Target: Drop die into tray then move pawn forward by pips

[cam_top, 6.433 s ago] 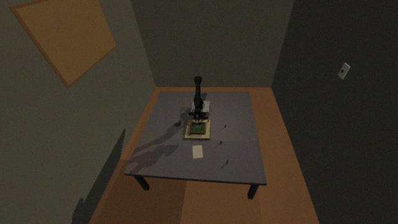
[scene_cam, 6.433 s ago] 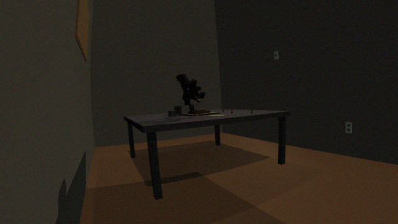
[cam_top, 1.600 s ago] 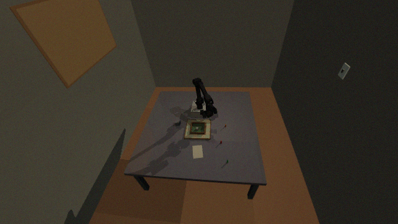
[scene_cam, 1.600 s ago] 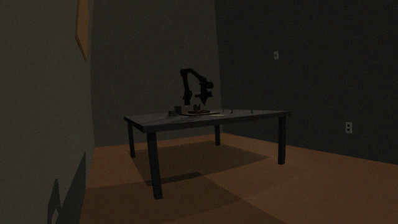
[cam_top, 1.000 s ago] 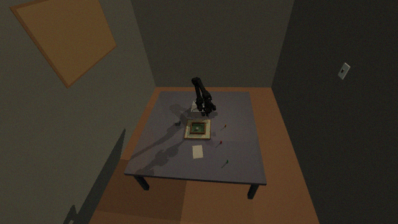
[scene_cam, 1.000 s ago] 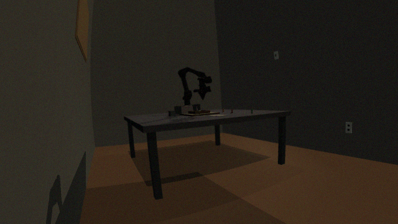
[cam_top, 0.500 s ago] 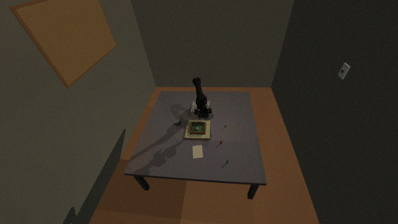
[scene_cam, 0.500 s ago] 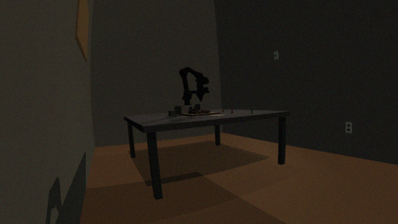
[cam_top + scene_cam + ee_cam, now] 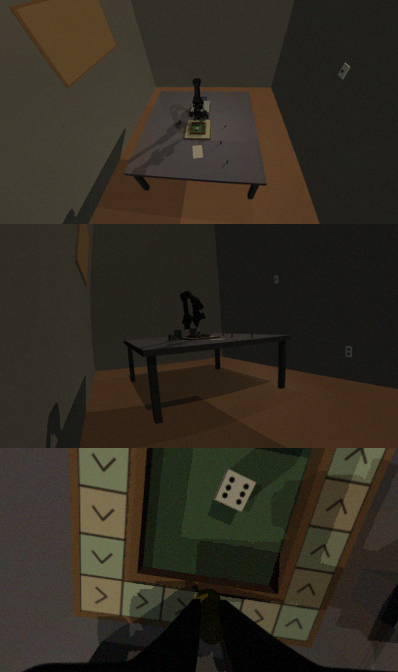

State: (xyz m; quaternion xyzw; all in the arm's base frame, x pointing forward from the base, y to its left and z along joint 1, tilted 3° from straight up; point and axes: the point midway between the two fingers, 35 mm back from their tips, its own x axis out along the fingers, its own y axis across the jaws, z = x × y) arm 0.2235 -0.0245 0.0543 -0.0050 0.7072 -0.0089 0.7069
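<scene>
Between the black fingers at the 6 o'clock edge of your wrist view, the end effector is clamped narrowly on the small yellow pawn, whose rounded top shows just above the bottom row of arrow squares. Your square wooden-framed board with its ring of pale green and tan arrow squares fills the view, and its green felt dice tray sits in the middle. Toward 1 o'clock inside the tray lies the white cube die, six black pips on top. On the grey counter, a white paper sheet lies at 6 o'clock from the board.
</scene>
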